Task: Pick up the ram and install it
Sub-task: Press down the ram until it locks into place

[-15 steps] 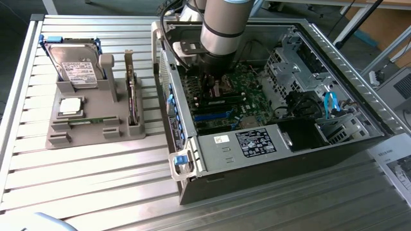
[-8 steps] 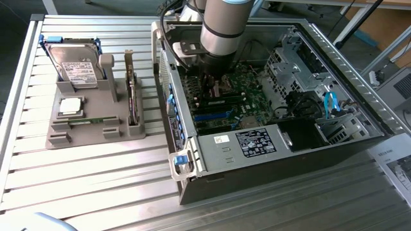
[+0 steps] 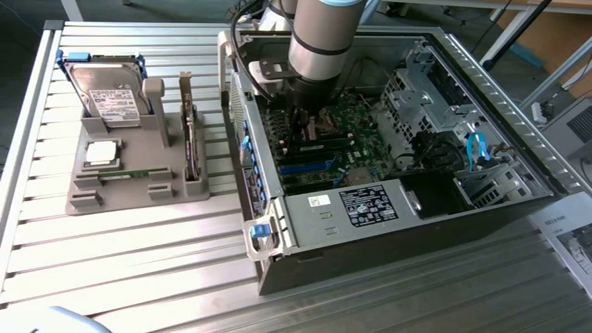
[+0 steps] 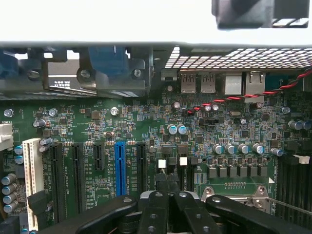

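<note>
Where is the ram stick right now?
In the exterior view the ram is in the slot under the claw, inside the computer case.

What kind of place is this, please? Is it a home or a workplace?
Most likely a lab or workshop bench for computer assembly, not a home. An open computer case lies on a slatted metal table, a grey holder keeps a hard drive and other parts ready, and a robot arm reaches into the case.

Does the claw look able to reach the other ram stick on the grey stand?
Probably yes: that stick stands uncovered, though the shut claw is down inside the open computer case, beyond its wall.
</note>
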